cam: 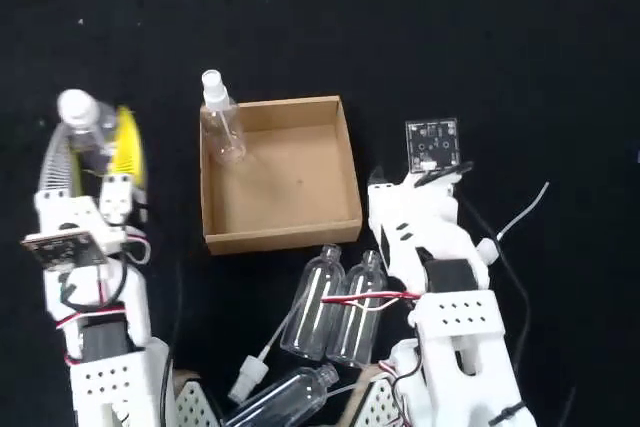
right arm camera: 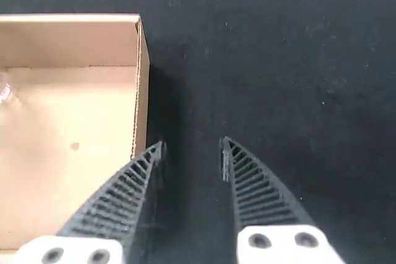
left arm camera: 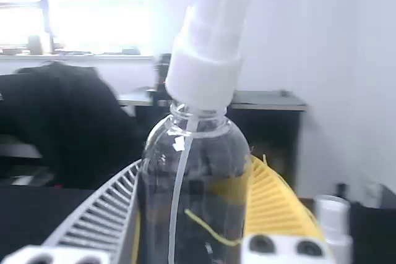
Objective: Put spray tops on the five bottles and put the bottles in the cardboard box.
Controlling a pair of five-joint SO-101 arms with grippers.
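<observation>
**Containers.** The open brown cardboard box (cam: 282,237) sits mid-table between my two arms. It holds one item, a clear plastic boxed bottle (cam: 225,132) with a white spray top. This stands in the far corner on my left arm's side, and its top rises above the rim.

Three open-necked clear bottles lie on the black table cloth (cam: 500,67). The first lying bottle (cam: 312,302) and the second lying bottle (cam: 358,315) are side by side, just short of the box's near wall. The third lying bottle (cam: 285,397) is closer to my bases. A loose white spray top (cam: 250,375) with a thin tube lies beside it.

**Obscured.**
- I cannot tell whether the boxed bottle stands straight or leans on the wall.
- A red-and-white wire (cam: 350,298) crosses the paired bottles.
- The bottom edge of my high view partly cuts off the third lying bottle.
- From above, my right gripper's dark fingers are hard to pick out against the cloth.

**Hands.** My left gripper (left arm camera: 198,162) is clamped on the held bottle (left arm camera: 195,190), a clear plastic one kept upright, well to the left of the box. The grey ribbed finger (left arm camera: 99,214) and the yellow finger (left arm camera: 278,205) press its sides. Its white spray cap (left arm camera: 210,47) sits tilted on the neck.

My right gripper (right arm camera: 192,149) is partly spread with nothing between the tips. It is above the cloth, just beside the box's right wall.
</observation>
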